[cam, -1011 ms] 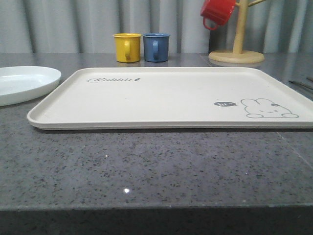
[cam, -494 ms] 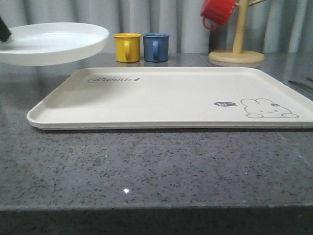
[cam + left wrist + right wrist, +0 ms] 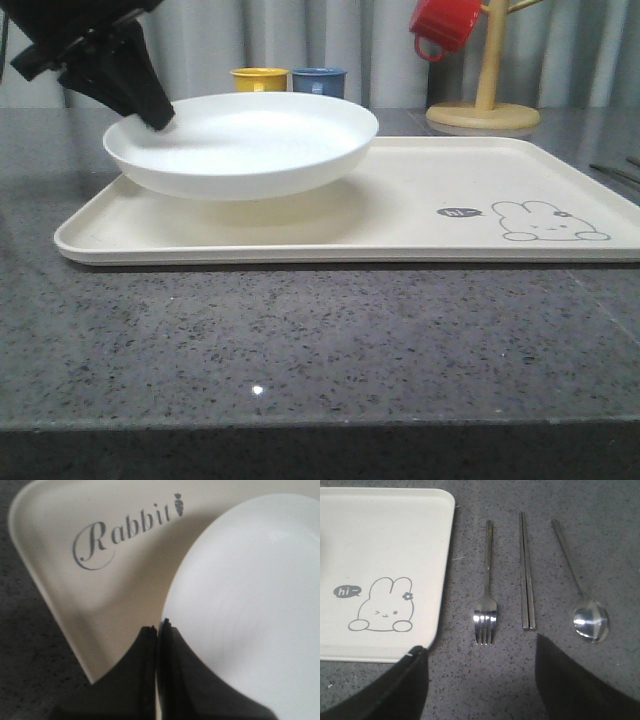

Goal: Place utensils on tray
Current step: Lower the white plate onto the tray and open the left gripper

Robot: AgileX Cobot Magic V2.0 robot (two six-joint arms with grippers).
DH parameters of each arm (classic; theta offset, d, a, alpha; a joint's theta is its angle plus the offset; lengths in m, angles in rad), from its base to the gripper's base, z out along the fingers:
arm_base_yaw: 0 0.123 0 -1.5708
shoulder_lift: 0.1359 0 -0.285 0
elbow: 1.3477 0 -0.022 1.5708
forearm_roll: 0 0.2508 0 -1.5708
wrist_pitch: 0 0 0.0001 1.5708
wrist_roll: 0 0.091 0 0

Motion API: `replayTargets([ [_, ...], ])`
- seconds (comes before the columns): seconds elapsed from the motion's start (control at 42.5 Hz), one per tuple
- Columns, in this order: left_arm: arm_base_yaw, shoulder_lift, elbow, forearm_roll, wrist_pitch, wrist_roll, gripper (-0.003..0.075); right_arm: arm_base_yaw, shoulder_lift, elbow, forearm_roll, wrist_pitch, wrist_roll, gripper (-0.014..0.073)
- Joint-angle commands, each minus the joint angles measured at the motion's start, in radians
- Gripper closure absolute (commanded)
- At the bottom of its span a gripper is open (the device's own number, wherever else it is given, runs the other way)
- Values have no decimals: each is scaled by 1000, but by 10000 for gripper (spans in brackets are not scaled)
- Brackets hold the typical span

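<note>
Above tray (image 3: 420, 190) (seemingly clear): gripper-pinched plate (image 3: 245, 140).

The plate (image 3: 242, 143) hangs above the tray's (image 3: 400, 245) left half, clear of its floor, with the left gripper (image 3: 152, 110) on the plate's left rim. Two mugs (image 3: 290, 79) stand behind the plate, a mug stand (image 3: 485, 110) far right. On the counter (image 3: 505, 680), beside the tray's rabbit end, lie fork (image 3: 485, 605), chopsticks (image 3: 526, 575), then spoon (image 3: 585, 612), side by side.

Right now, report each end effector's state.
Left end effector: shut on the white plate rim, above the tray.
Right end effector: open, holding nothing.
</note>
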Motion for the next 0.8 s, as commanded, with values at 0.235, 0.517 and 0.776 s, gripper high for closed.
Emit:
replayTargets([
  [0.235,-16,5,-33,-11,-90,-2,687,-4,8,-37,-14,-65,-7,106],
  [0.517,-16,17,-33,-1,-74,-2,353,-4,8,-37,-14,-65,-7,106],
  [0.776,-16,-44,-67,51,-64,-2,247,-4,8,-37,-14,-65,-7,106],
])
